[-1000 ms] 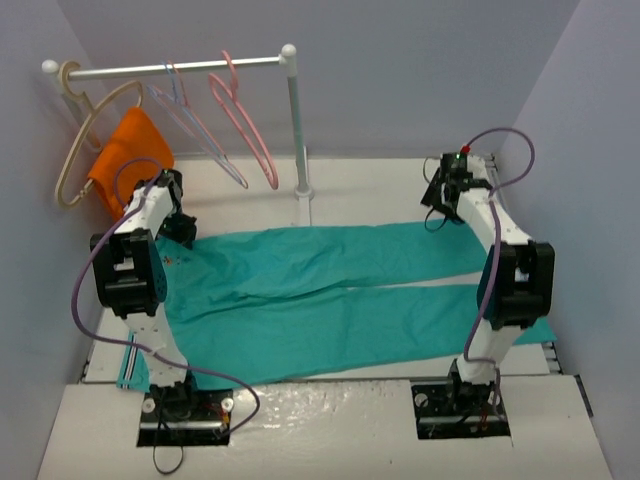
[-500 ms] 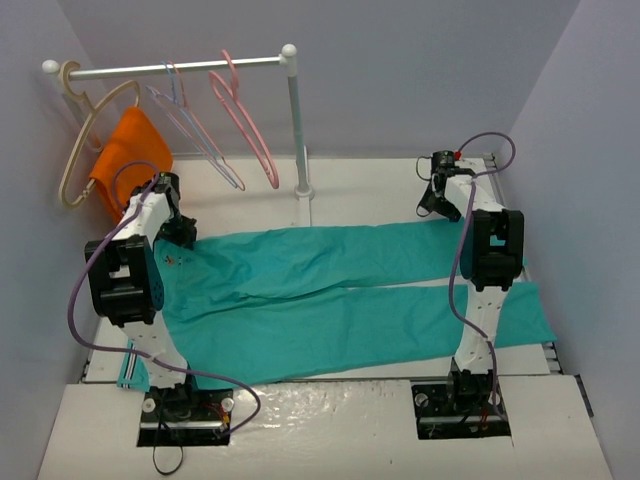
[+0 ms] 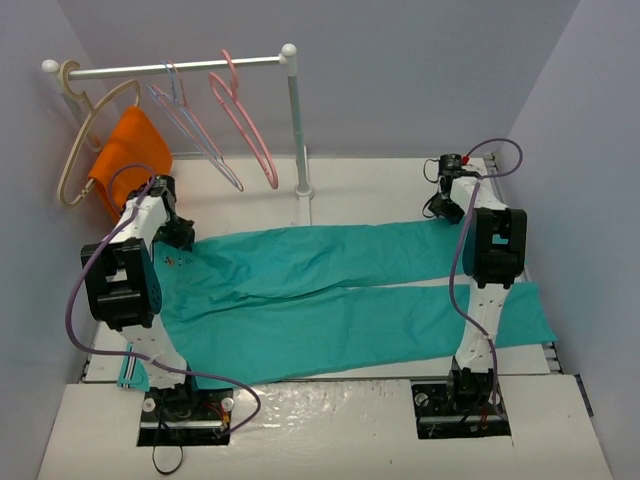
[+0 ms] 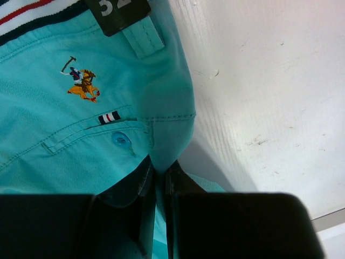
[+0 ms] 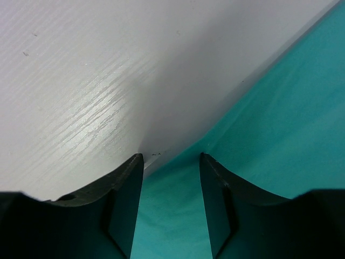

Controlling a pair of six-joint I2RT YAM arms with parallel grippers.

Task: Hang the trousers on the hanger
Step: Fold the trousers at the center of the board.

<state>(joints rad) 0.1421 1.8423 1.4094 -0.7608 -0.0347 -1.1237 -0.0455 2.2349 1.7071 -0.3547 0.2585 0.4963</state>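
The teal trousers (image 3: 330, 290) lie spread flat across the table, waist at the left, legs running right. My left gripper (image 3: 183, 236) is shut on a raised fold of the waist (image 4: 164, 145), beside a button and an embroidered logo. My right gripper (image 3: 442, 206) is open, its fingers (image 5: 215, 178) standing either side of the far leg's edge (image 5: 178, 216), right down at the table. The salmon-pink hanger (image 3: 245, 125) hangs on the rail (image 3: 170, 68) at the back left, apart from both grippers.
The rail also carries a thick beige hanger (image 3: 85, 135) with an orange cloth (image 3: 125, 155) and thin pale hangers (image 3: 195, 130). The rail's white post (image 3: 298, 130) stands on the table behind the trousers. Grey walls close in left, right and back.
My right arm has straightened and its gripper has lowered onto the far leg's end. My left gripper holds at the waist, barely shifted.
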